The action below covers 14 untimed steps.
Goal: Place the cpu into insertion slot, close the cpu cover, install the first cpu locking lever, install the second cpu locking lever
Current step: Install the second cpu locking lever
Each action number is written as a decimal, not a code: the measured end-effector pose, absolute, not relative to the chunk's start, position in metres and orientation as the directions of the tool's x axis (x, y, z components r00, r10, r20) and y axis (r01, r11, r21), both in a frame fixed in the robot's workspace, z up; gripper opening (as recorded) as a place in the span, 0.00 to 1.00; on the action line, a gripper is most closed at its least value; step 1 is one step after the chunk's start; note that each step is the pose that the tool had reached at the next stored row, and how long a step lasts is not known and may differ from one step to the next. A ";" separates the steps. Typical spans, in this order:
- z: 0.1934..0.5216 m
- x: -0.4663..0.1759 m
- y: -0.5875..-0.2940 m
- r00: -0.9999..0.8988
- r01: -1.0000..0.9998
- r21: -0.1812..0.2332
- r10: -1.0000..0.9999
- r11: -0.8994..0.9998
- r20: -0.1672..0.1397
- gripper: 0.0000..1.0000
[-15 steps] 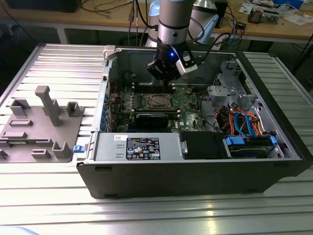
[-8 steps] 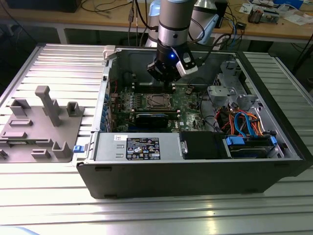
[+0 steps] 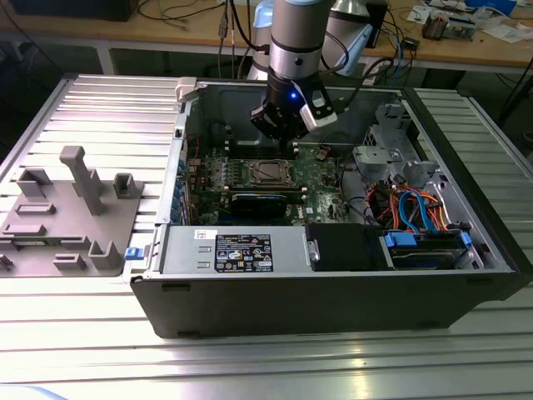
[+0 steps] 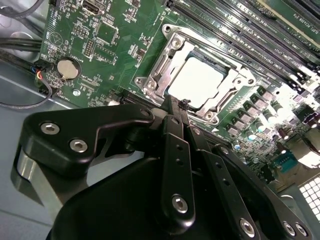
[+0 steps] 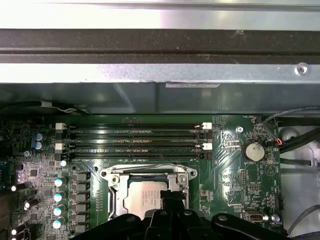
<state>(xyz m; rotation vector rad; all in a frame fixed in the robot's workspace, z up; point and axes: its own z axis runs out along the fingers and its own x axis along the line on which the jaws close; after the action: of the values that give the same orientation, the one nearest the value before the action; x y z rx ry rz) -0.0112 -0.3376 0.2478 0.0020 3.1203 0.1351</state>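
The open computer case (image 3: 333,275) lies flat on the ribbed table (image 3: 100,108), so the green board (image 3: 321,179) faces up. Near the board's middle, the slot (image 4: 200,80) has the chip (image 4: 196,82) seated, with the cover (image 4: 165,62) folded down around it. At the slot's 6 o'clock edge in the second wrist view, the tool (image 4: 181,107) is clenched, empty, tips close over the frame, apparently to work a lever.

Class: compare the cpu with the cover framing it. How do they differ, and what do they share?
The cpu is a solid, plain square plate; the cover is an open frame with a square window. The cpu sits inside; the cover surrounds it, reaching further out. Both are silvery metal, lying flat on the green board.
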 end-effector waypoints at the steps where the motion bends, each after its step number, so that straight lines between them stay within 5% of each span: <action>1: 0.248 -0.011 -0.338 -1.000 0.000 0.087 0.002 0.996 -0.018 0.11; 14: 0.257 -0.011 -0.340 -1.000 0.001 0.087 0.002 0.996 -0.018 0.11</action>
<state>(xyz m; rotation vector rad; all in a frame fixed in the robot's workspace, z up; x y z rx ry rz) -0.0112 -0.3404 0.2569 0.0021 3.1203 0.1353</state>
